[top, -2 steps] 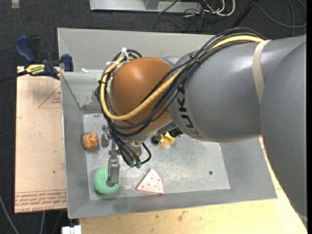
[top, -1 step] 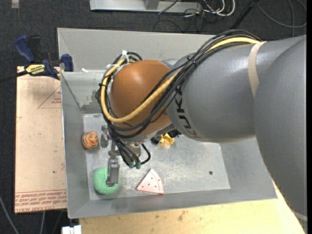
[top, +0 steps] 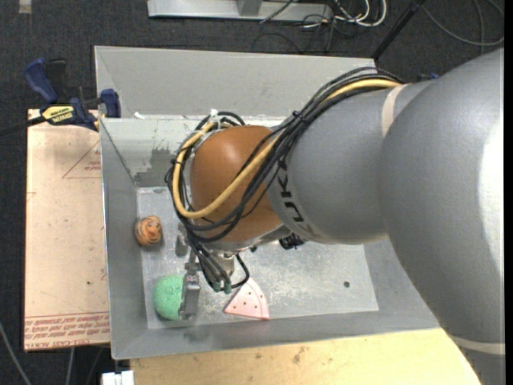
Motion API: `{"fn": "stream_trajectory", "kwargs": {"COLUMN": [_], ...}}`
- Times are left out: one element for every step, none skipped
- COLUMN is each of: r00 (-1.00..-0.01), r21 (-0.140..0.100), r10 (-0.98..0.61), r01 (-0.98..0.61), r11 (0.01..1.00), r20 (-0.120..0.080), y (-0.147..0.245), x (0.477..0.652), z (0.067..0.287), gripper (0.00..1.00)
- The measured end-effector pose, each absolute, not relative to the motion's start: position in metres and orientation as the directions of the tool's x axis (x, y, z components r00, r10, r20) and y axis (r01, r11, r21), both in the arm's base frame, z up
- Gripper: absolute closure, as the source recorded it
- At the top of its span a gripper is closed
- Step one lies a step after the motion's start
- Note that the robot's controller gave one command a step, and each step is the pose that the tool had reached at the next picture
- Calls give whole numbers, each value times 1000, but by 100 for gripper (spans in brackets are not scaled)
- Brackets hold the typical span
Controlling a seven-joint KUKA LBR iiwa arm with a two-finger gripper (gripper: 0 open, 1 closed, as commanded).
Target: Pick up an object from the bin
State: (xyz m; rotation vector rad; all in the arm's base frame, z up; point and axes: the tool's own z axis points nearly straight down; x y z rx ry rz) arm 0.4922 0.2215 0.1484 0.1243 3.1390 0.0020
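The pincer (top: 190, 299) hangs low, just beside a green ball (top: 166, 297), likely to grasp it. Spread or pressed together, I cannot tell.

Grey all round me here: the bin (top: 321, 283) is dull grey metal, its floor scuffed pale and dotted with a few dark spots. My arm (top: 385, 167) is smooth silver-grey with dark lettering. The cover (top: 228, 171) on my wrist is a glossy orange-brown, and the cables (top: 200, 213) looping across it are black, with one yellow among them. My tool (top: 191, 301) is bare grey metal. Right beside it, a mint-green lump (top: 166, 297), one plain colour, no pattern. Next along, a wedge (top: 247, 304) in salmon pink. And over there, a small ball (top: 148, 231), orange with darker brownish bands swirling across it.
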Motion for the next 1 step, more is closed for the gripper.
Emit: {"fn": "stream_trajectory", "kwargs": {"r00": [-994], "r21": [0], "r10": [109], "r01": [109], "r11": [994], "r20": [2], "y": [207], "x": [504], "z": [122], "gripper": [0]}}
